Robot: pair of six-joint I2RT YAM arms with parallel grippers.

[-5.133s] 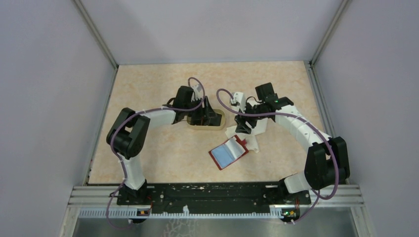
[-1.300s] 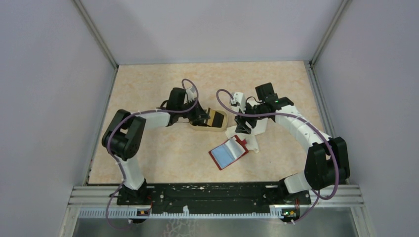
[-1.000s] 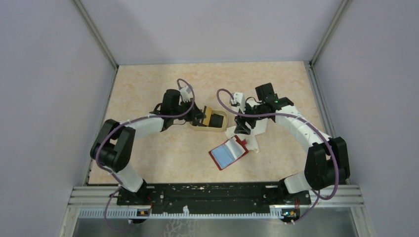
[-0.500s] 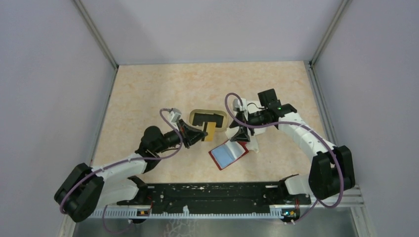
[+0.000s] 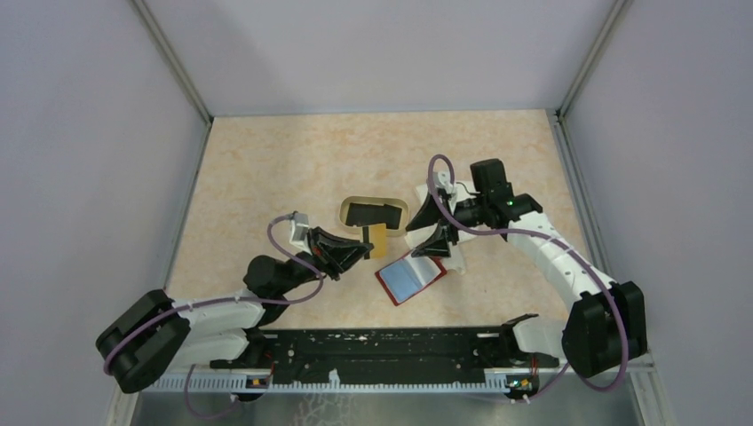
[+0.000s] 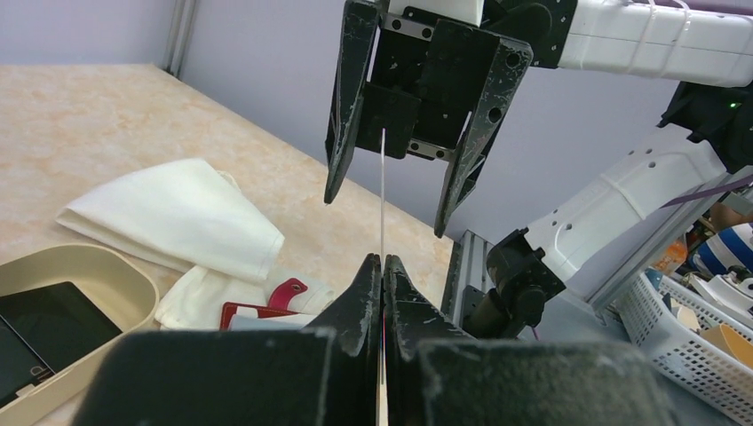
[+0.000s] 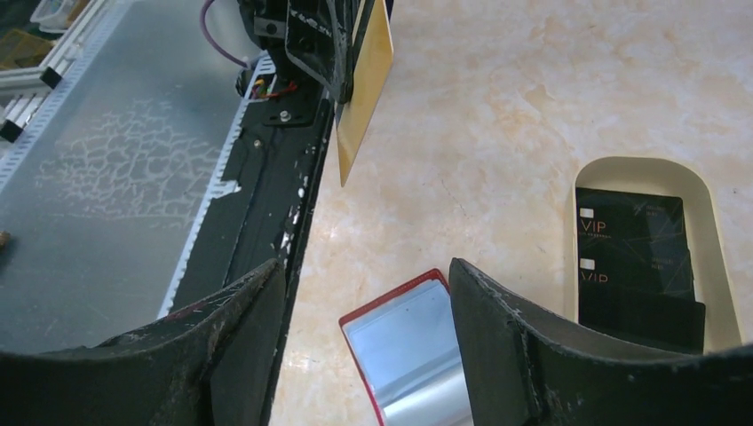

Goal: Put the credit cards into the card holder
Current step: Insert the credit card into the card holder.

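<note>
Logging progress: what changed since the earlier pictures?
The left gripper lifted a thin yellow plastic card from the tan oval tray and carried it nearer, toward the open right gripper, which moved to meet it. The open red leather card holder, white cloth and black cards stayed put.

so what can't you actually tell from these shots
- Print on the yellow card: the left wrist view shows it edge-on in the left gripper, and the right wrist view sees it at a steep slant.
- Slots of the card holder: too small from the top, and cut off by the bottom edge in the right wrist view.
- Number of black cards in the tray: they overlap, and a finger of the right gripper covers one end.
</note>
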